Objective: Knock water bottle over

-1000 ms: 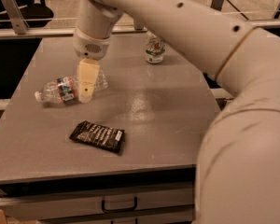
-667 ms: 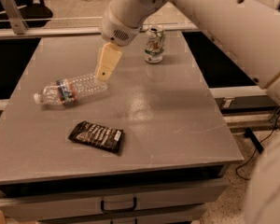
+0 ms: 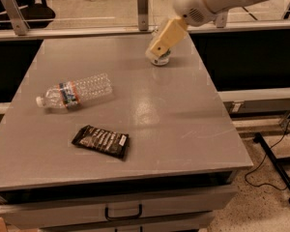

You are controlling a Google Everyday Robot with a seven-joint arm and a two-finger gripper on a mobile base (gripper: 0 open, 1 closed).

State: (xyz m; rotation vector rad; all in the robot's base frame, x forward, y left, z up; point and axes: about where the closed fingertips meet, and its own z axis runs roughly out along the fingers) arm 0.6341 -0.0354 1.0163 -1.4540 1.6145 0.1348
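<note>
The water bottle (image 3: 77, 92) lies on its side on the left part of the grey table (image 3: 174, 120), white cap pointing left, its red, white and blue label band near the cap end. My gripper (image 3: 158, 48) hangs from the white arm at the top right, well right of and behind the bottle and apart from it. It is in front of a white-and-green drink can (image 3: 160, 58) and hides most of it.
A black snack packet (image 3: 101, 141) lies flat near the table's front, below the bottle. A railing with metal posts (image 3: 143, 1) runs behind the table. A drawer handle (image 3: 123, 211) shows under the front edge. Cables lie on the floor at right.
The arm has drawn back up and to the right, away from the bottle, ending over the can. The bottle lies on its side throughout and has stayed in place.
</note>
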